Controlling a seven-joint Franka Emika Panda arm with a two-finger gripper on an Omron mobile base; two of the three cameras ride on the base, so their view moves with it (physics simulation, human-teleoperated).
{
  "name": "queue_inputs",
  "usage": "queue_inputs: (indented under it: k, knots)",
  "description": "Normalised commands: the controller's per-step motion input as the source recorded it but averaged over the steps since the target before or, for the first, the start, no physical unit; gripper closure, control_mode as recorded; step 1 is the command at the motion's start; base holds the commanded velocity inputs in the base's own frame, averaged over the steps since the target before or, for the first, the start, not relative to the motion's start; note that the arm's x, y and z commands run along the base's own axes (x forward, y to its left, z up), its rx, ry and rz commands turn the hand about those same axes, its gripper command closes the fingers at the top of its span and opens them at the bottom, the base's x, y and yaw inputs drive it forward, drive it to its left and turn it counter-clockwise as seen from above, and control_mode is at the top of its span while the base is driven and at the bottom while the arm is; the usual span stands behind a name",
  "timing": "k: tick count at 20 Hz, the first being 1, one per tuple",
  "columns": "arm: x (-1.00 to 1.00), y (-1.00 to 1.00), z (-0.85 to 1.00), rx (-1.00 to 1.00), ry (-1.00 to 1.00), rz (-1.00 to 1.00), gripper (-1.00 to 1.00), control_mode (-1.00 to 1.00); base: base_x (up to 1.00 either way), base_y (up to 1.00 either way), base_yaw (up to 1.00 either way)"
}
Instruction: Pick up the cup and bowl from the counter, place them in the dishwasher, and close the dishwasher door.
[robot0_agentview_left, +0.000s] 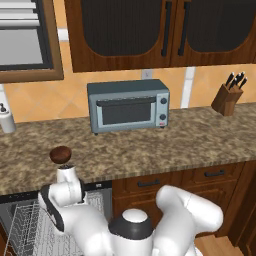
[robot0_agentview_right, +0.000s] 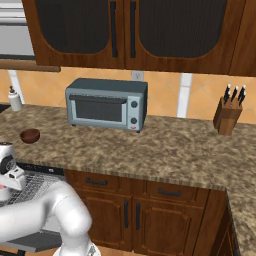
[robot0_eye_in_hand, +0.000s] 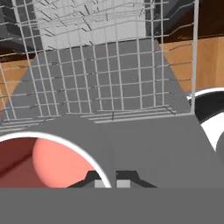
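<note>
Hand view puts the cup (robot0_eye_in_hand: 48, 162) right at my claw (robot0_eye_in_hand: 109, 183): its pink inside and thin white rim fill the lower left, and my fingertips are just beside that rim, not yet closed on it. I judge it light and stiff but smooth, so a rim pinch could let it swing; a hold lower on the wall would be steadier. Beyond it lies the wire rack (robot0_eye_in_hand: 96, 78) of the open dishwasher (robot0_agentview_left: 20, 200), over the grey door (robot0_eye_in_hand: 144, 144). Up on the tabletop (robot0_agentview_left: 150, 145) the brown bowl (robot0_agentview_right: 30, 135) waits near the front edge, glossy and rounded, best taken by its lip. Farther back stand the toaster oven (robot0_agentview_left: 128, 105), knife block (robot0_agentview_left: 227, 99) and dispenser bottle (robot0_agentview_left: 6, 119).
</note>
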Motion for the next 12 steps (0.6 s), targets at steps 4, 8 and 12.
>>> queue_inputs:
  k: [4, 8, 12]
  knots:
    - [0.02, 0.42, -0.4, -0.11, 0.0, 0.0, 1.0, -1.0, 0.0, 0.0, 0.0]
    - [0.18, 0.29, -0.47, -0.07, 0.03, 0.0, 1.0, -1.0, 0.0, 0.0, 0.0]
    - [0.49, 0.23, -0.61, -0.04, 0.09, 0.0, 1.0, -1.0, 0.0, 0.0, 0.0]
